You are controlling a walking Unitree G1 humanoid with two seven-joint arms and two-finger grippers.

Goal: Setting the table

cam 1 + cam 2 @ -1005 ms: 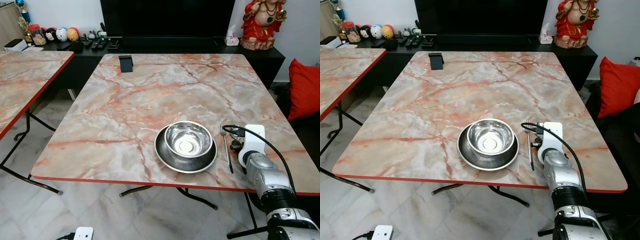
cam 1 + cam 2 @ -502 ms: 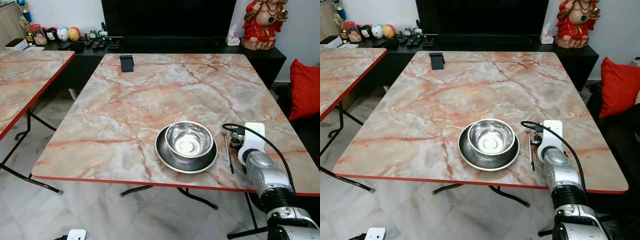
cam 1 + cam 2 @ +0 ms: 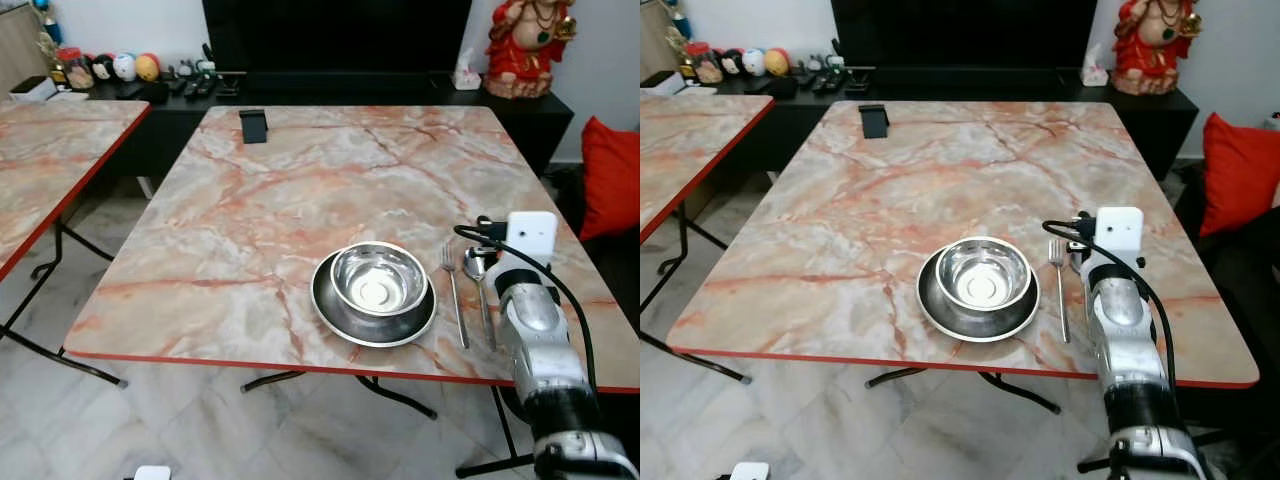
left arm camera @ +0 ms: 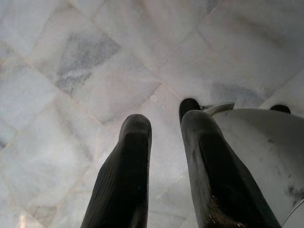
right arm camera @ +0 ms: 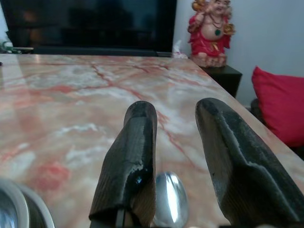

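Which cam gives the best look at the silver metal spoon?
Left eye view: the silver metal spoon lies in full on the table between the fork and the right arm. Right wrist view catches just its bowl, under the open right gripper. In the right eye view the arm covers it.

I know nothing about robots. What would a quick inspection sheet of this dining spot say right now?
Surface: marble-pattern table with a red edge.
Job's things: steel bowl sits in a steel plate; fork lies to its right, spoon right of the fork.
Clutter: small black stand at the far side.
Grippers: right gripper open, above the spoon; left gripper hangs open over the floor.
Cables: black cable along the right arm.
Surroundings: second table, red statue, red cushion.
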